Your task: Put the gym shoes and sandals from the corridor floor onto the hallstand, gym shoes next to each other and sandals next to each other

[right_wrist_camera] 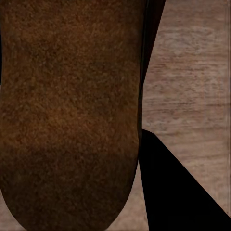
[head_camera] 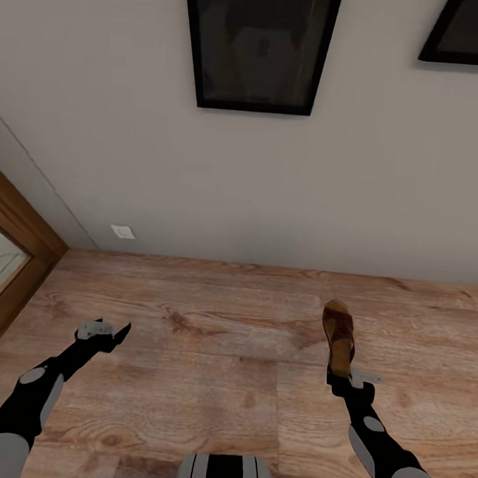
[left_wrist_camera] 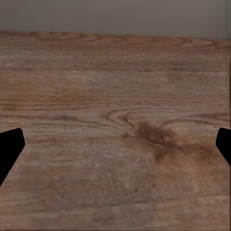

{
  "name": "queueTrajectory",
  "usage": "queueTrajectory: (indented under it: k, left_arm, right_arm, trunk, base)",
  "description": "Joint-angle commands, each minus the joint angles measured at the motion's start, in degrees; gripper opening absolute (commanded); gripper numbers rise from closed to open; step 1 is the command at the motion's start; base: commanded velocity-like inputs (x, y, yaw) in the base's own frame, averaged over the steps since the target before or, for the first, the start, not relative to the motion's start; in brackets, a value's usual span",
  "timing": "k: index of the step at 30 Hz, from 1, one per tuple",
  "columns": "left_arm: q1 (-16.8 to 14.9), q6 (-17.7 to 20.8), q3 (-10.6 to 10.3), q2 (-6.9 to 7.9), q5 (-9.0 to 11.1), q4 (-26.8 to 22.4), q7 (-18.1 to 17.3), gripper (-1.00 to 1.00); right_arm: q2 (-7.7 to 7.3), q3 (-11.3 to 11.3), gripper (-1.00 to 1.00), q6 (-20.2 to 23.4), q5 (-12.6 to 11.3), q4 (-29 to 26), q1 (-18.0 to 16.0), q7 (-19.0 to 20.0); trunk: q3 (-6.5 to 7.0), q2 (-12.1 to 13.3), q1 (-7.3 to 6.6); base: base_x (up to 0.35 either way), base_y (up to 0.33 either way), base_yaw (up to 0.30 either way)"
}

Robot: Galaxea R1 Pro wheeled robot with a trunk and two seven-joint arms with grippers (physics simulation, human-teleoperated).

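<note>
A dark-brown sandal [head_camera: 338,333] with a tan cork sole is held by its heel end in my right gripper [head_camera: 341,373], which is shut on it, toe pointing away from me above the corridor floor [head_camera: 211,350]. In the right wrist view the sandal's brown footbed [right_wrist_camera: 67,110] lies close against one black finger [right_wrist_camera: 168,192]. My left gripper [head_camera: 117,330] hangs open and empty over bare planks, its fingertips [left_wrist_camera: 9,149] spread wide apart. The gym shoes, the other sandal and the hallstand are out of view.
A plain wall [head_camera: 242,182] rises straight ahead with two black-framed pictures [head_camera: 259,46] and a white socket [head_camera: 123,232] near the floor. A wooden door frame [head_camera: 12,253] with a glass pane stands at the left. My base [head_camera: 225,473] shows at the bottom.
</note>
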Motion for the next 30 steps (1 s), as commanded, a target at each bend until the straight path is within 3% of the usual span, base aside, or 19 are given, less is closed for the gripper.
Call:
queueTrajectory:
  k: [1, 5, 6, 9, 13, 17, 26, 30]
  left_arm:
    - [0.0, -0.5, 0.5, -0.04, -0.6, 1.1, -0.3, 1.00]
    - [0.0, -0.8, 2.0, -0.04, -0.7, 5.0, -0.2, 1.00]
    - [0.0, -0.8, 2.8, -0.03, -0.7, 7.2, -0.3, 1.00]
    - [1.1, -0.9, 3.3, 0.03, -0.7, 8.3, -0.2, 1.00]
    - [3.0, -0.9, 4.9, 0.00, -0.6, 8.6, 1.1, 1.00]
    - [4.8, -0.9, 6.7, -0.15, -0.6, 8.9, 2.8, 1.00]
    - [5.5, -0.9, 7.0, -0.06, -0.9, 8.5, 3.1, 1.00]
    - [5.5, -0.9, 7.0, -0.03, -1.0, 8.5, 3.1, 1.00]
  right_arm:
    - [-0.48, 0.3, -1.00, -0.2, -0.8, 0.1, 0.2, 0.0]
    - [-1.33, 0.3, -1.00, -2.0, -0.9, 0.2, 2.9, -0.1]
    - [-1.56, 0.3, -1.00, -5.4, -1.0, 0.2, 5.2, -0.1]
    - [-1.67, 0.3, -1.00, -10.3, -1.0, 0.2, 8.4, -0.1]
    - [-1.75, 0.2, -1.00, -14.4, -1.1, 0.2, 11.4, -0.1]
    - [-1.79, 0.2, -1.00, -15.7, -1.1, 1.9, 13.4, 0.0]
    - [-1.72, 0.2, -1.00, -15.7, -1.1, 3.5, 13.8, 0.0]
    - [-1.67, 0.3, -1.00, -15.7, -1.1, 3.6, 13.8, 0.0]
  trunk:
    - [0.29, 0.0, -0.03]
    - [1.53, 0.1, -0.13]
    - [1.84, 0.1, -0.16]
    - [2.77, 0.1, -0.24]
    - [4.01, 0.2, -0.34]
    - [5.02, 0.2, -0.42]
    - [5.82, 0.2, -0.42]
    - [7.06, 0.3, -0.52]
  base:
    - [0.000, 0.000, 0.000]
    - [0.000, 0.000, 0.000]
    - [0.000, 0.000, 0.000]
    - [0.000, 0.000, 0.000]
    - [0.000, 0.000, -0.016]
    - [0.000, 0.000, -0.057]
    - [0.000, 0.000, -0.065]
    - [0.000, 0.000, -0.065]
